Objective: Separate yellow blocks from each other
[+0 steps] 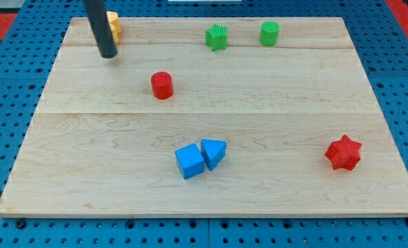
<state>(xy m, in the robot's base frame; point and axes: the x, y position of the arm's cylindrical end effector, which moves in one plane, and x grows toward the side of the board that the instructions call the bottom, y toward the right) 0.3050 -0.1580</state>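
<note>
A yellow block (114,25) sits at the board's top left, partly hidden behind my rod; its shape cannot be made out, and I see another yellow piece right behind it. My tip (108,54) rests on the board just below and slightly left of it, close to it; I cannot tell whether they touch.
A red cylinder (162,85) lies below right of my tip. A green star-like block (217,37) and a green cylinder (269,33) sit at the top middle. A blue cube (189,161) and blue triangular block (213,152) touch near the bottom middle. A red star (344,153) is at the right.
</note>
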